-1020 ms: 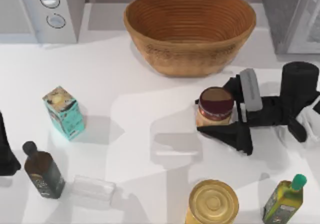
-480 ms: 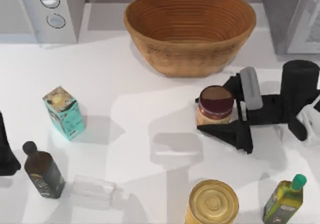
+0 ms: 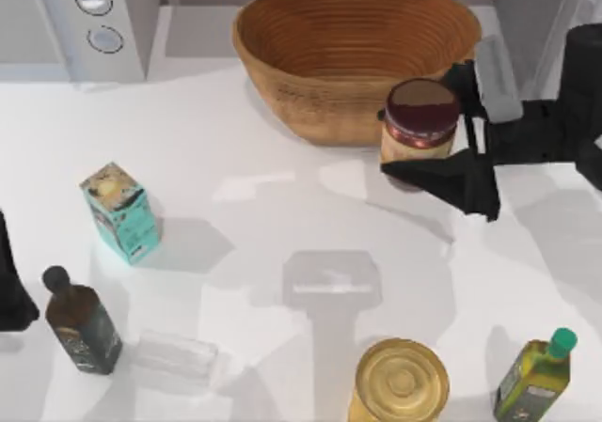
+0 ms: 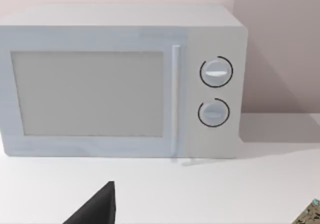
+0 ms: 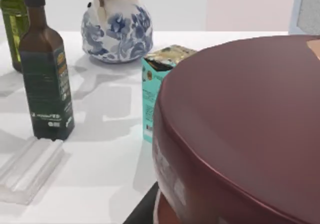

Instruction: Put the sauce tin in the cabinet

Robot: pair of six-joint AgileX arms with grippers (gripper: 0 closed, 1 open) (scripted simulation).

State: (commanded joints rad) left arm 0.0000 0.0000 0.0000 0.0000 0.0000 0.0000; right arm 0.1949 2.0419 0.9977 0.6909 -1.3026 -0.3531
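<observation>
The right gripper (image 3: 435,136) clamps its 2 black fingers on the small maroon-topped, orange-labelled sauce tin (image 3: 420,121), beside the woven brown basket (image 3: 320,84).

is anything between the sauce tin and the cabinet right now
Nothing separate stands between them. The right gripper holds the sauce tin beside the basket, and the cabinet lies toward the table's far right corner. Only the gripper's own arm occupies that stretch; the basket sits on the tin's other side.
</observation>
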